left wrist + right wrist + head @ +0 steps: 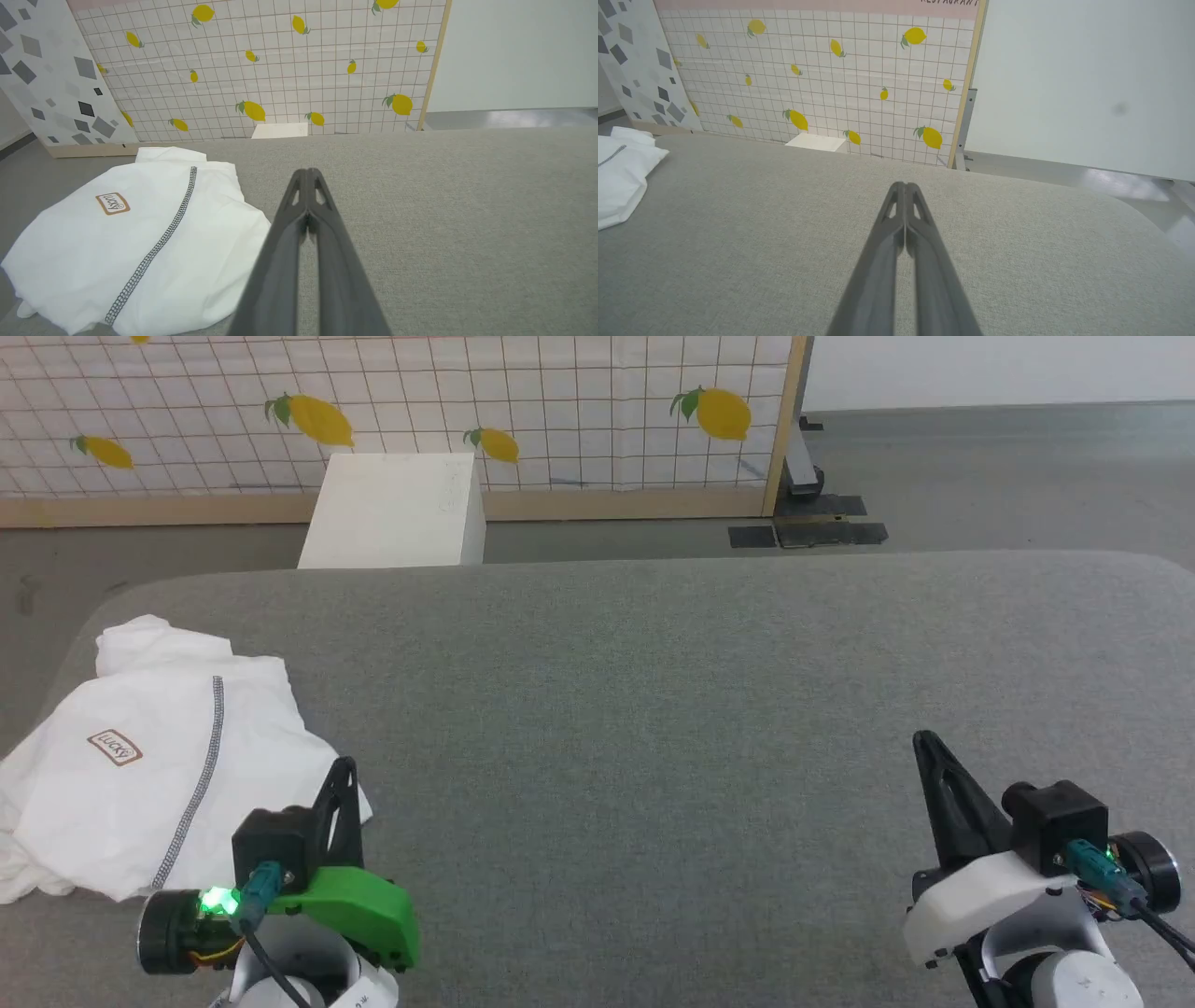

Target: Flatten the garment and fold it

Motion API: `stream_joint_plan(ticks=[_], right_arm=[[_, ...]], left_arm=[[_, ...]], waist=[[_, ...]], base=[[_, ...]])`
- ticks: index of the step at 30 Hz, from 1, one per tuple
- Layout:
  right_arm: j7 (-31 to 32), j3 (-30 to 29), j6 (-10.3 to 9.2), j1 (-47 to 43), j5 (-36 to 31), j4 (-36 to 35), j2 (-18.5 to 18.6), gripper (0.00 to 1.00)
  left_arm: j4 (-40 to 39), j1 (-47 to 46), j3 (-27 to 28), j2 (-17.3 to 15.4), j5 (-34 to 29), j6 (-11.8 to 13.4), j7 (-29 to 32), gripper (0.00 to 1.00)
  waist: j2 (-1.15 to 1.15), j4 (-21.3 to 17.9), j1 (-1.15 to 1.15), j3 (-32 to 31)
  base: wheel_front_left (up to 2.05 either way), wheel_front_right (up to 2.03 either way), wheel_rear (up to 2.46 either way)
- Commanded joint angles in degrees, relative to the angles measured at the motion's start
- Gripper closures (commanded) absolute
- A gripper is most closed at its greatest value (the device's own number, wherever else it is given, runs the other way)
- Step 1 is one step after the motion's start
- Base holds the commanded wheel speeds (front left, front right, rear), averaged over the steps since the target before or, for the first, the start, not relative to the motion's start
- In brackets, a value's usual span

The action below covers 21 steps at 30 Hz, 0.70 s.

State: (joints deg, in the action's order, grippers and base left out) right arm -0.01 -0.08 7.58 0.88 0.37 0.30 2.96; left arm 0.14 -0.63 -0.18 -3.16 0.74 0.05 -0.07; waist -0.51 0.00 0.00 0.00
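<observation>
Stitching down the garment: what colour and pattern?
Dark grey zigzag stitching on the white garment; clearest in left wrist view.

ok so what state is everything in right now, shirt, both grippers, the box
shirt: bunched up at the left end of the grey surface, patch facing up, not spread flat, not held
left gripper: shut, empty, beside the shirt's near right edge
right gripper: shut, empty, over bare surface well away from the shirt
white box: standing upright on the floor beyond the surface

Head cam down; wrist cams low; share garment [112, 803].
</observation>
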Motion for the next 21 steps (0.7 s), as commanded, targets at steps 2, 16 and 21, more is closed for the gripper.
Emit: stream_joint_plan(ticks=[2,16,21], right_arm=[[0.01,0.08,-0.09,-0.88,-0.37,-0.3,-0.08,1.0],[-0.01,-0.05,0.01,0.0,0.03,0.04,0.0,0.0],[-0.49,-0.26,0.01,-0.21,0.64,0.37,0.0,0.0]], left_arm=[[-0.14,0.63,0.18,0.28,-0.74,-0.05,0.07,1.0],[0.01,-0.01,-0.16,-0.01,0.27,0.0,-0.02,0.0],[0.28,0.05,-0.39,0.0,0.61,0.11,-0.5,0.0]], waist=[[0.5,0.0,0.0,0.0],[0.0,0.0,0.0,0.0],[0.02,-0.01,0.0,0.0]], base=[[0.0,0.0,0.0],[0.0,0.0,0.0],[0.0,0.0,0.0]])
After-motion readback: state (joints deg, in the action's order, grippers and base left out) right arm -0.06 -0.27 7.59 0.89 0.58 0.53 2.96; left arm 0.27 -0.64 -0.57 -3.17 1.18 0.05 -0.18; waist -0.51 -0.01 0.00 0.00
